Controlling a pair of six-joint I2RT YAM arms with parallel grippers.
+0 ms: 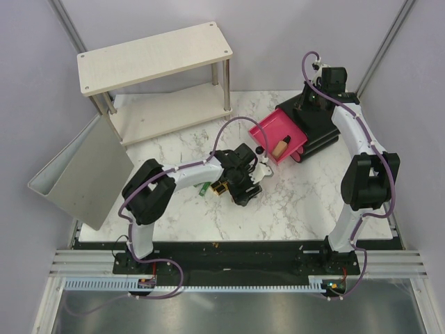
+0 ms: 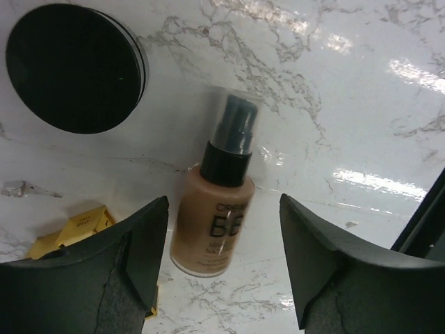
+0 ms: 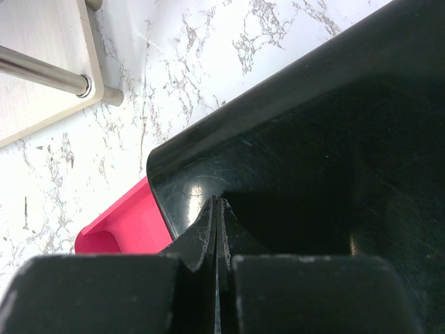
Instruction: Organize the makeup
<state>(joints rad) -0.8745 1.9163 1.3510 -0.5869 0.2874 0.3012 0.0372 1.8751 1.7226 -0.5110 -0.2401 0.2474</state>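
My right gripper over the black box, fingers pressed together.

From my wrist camera I see the two fingers meeting in a thin seam at 6 o'clock, nothing visible between them, their tips lying against the glossy black box that fills the frame from centre out to 3 o'clock; I cannot tell whether they touch it. A pink drawer juts from under the box's rounded corner at 8 o'clock. White marble table runs across 12 o'clock, and at 10 o'clock sits a pale wooden shelf with a metal post lying across it.
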